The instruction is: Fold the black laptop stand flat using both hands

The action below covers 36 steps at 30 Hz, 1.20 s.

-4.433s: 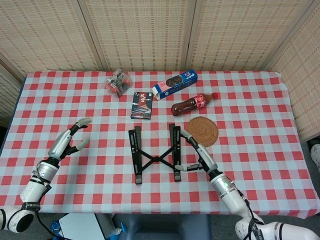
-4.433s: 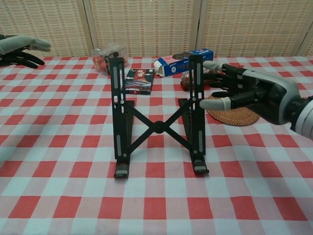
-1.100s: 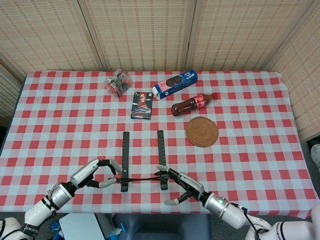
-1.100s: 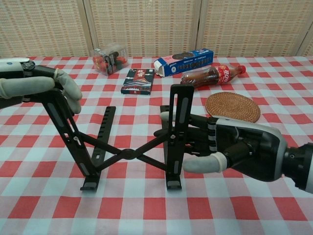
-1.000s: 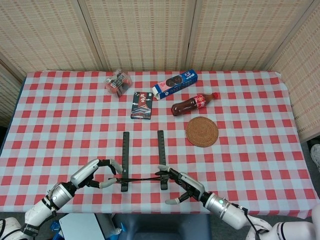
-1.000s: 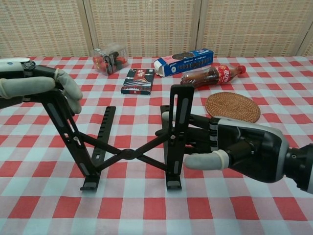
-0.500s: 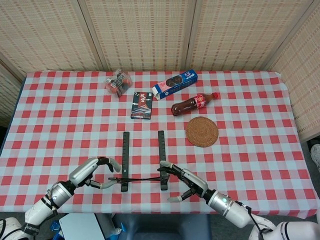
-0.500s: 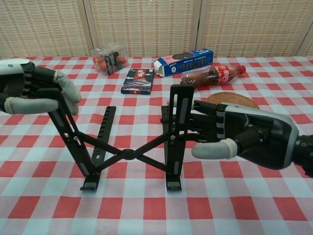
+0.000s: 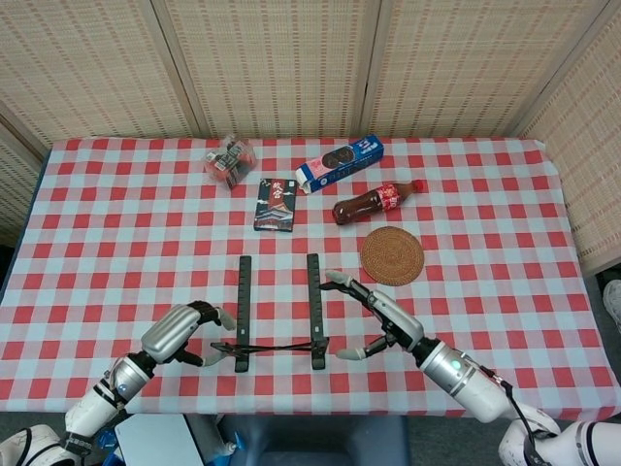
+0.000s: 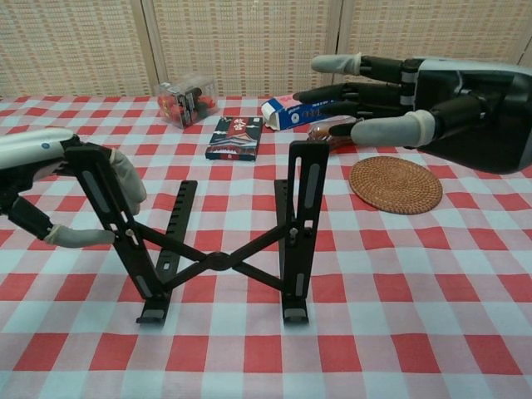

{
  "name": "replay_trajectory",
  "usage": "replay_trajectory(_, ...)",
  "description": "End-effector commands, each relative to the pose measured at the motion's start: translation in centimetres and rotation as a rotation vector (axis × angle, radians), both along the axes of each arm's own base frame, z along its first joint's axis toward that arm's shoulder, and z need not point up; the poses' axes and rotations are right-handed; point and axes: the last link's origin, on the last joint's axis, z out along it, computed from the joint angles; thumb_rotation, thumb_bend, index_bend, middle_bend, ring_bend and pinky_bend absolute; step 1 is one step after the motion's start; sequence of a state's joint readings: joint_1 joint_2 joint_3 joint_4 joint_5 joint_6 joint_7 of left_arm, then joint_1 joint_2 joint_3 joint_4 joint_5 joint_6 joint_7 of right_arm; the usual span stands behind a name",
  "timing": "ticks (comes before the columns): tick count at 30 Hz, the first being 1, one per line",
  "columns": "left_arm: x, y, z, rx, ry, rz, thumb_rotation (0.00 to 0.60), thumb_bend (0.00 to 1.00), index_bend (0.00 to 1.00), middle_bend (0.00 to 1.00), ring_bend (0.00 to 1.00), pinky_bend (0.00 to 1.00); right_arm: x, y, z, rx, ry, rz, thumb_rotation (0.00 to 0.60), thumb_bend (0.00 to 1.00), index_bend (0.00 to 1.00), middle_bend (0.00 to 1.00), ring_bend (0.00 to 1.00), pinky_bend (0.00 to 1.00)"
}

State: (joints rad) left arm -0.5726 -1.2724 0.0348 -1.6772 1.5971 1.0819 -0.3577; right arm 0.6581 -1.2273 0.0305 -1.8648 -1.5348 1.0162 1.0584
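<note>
The laptop stand (image 10: 224, 241) stands near the front edge of the counter (image 10: 465, 274), not yet flat. My left hand (image 10: 58, 179) holds its left bar; my right hand (image 10: 416, 100) hovers with fingers (image 10: 341, 63) spread, holding nothing

1 stand (image 9: 277, 316), 1 bottle (image 9: 374, 203) (2 boxes (image 9: 339, 161) (image 9: 276, 205))
</note>
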Motion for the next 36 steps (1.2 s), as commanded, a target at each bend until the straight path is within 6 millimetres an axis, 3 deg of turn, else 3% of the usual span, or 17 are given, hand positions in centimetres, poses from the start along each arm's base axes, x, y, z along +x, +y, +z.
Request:
replay_trajectory(1,0.1,-0.2,-1.3,0.009,0.033,0.002,0.6,0.25,0.41,0.41,0.38,0.28,0.0,-0.1,0.1,0.0,0.004,-0.005,0.6,0.07,0.04,0.14,0.01,0.01)
replay_trajectory(8,0.6,-0.4,-2.7,0.002,0.058,0.002,0.594,0.25,0.44,0.41,0.38,0.28,-0.3,0.1,-0.4,0.017,0.013,-0.01,0.6,0.07,0.04,0.14,0.01,0.01)
replay_trajectory(20,1.0,-0.6,-4.3,-0.023,0.088,0.022,0.507,0.25,0.45,0.41,0.38,0.28,-0.9,0.2,-0.6,0.025,0.014,-0.026,0.6,0.07,0.04,0.14,0.01,0.01)
replay_trajectory(36,0.9,-0.6,-4.9,-0.018,0.115,0.029,0.508,0.25,0.52,0.41,0.38,0.28,-1.4,0.3,-0.8,0.031,0.008,-0.037,0.6,0.07,0.04,0.14,0.01,0.01)
